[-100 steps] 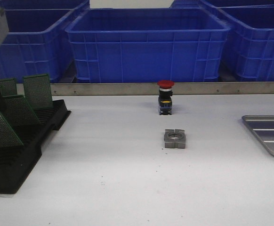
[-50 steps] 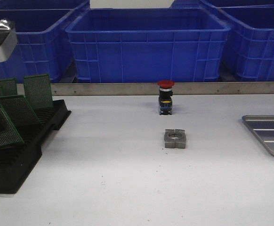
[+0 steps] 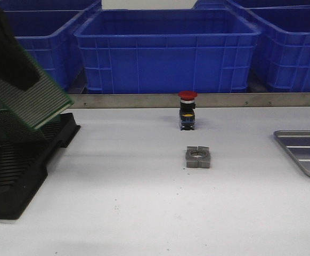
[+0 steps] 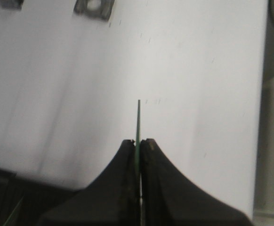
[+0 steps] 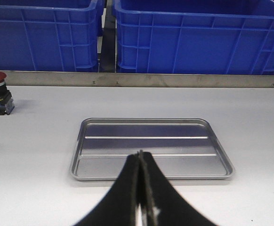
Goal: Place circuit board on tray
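Transport step: left gripper (image 4: 138,141), clamped edge-on on the circuit board (image 3: 24,101), is holding it above the black rack (image 3: 16,170), facing a long carry rightward to the tray (image 3: 304,152).

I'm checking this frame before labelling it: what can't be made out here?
- Tray: front view's right edge cuts it off; the right wrist view shows it whole.
- Circuit board: front view's left edge crops it; the left wrist view shows only its thin edge between the left gripper fingers.
- Black rack: the raised board hides its far slots.
- Right gripper: absent from the front view.
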### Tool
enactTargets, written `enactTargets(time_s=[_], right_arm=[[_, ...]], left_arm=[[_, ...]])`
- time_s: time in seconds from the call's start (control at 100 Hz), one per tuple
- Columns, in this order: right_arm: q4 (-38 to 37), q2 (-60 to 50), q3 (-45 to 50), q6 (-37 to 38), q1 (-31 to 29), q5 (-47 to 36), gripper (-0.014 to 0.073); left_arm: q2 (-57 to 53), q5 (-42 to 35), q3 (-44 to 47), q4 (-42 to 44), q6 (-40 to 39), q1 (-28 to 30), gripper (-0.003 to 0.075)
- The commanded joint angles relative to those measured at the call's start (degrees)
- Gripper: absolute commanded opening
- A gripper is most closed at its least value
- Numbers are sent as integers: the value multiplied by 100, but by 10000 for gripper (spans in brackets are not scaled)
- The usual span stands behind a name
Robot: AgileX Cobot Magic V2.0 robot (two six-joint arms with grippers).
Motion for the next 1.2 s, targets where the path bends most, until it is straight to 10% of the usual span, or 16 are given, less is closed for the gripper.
enactTargets(time_s=[0.0,0.68,1.191], right_arm=[[-17,-110,4,-28,6,-459,-59],[414,-110,-128,-24,6,-493,-57],[684,2331,-2857,-102,6,2913,-60]], left_arm=[[-195,146,-188,-1002,-48,-166,-17],[-195,149,-188,-1520,-37,-1271,-17],[-195,162,-188,-1520,-37,-1271,-17]])
